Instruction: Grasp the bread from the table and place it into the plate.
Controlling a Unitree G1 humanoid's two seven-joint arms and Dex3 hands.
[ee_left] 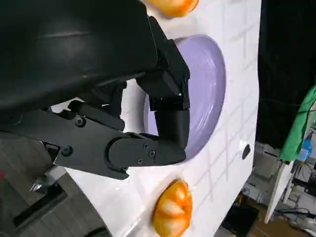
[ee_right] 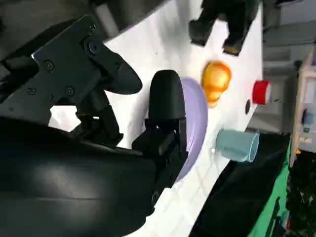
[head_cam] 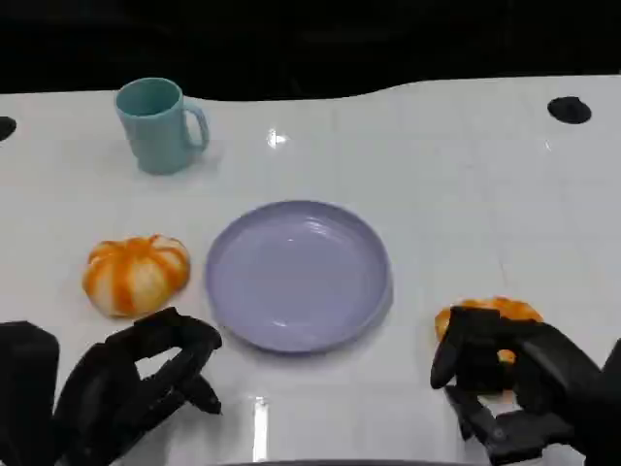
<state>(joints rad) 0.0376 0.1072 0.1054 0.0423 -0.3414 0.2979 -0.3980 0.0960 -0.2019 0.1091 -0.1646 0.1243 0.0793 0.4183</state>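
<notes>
You see only part of the bread (head_cam: 497, 313) in the head view: the right hand (head_cam: 514, 388) covers its near side, so you cannot tell whether the fingers (head_cam: 464, 342) touch it. Both hands are cut off by the lower edge there, the left hand (head_cam: 121, 388) running out at the corner. In the left wrist view, that hand's shell and fingers (ee_left: 170, 123) hide much of the purple plate (ee_left: 210, 89), and the top edge crops an orange-and-white bun (ee_left: 173, 6). In the right wrist view, a finger (ee_right: 167, 98) covers part of the plate, and a red object (ee_right: 260, 92) beyond the table is too small to identify.
</notes>
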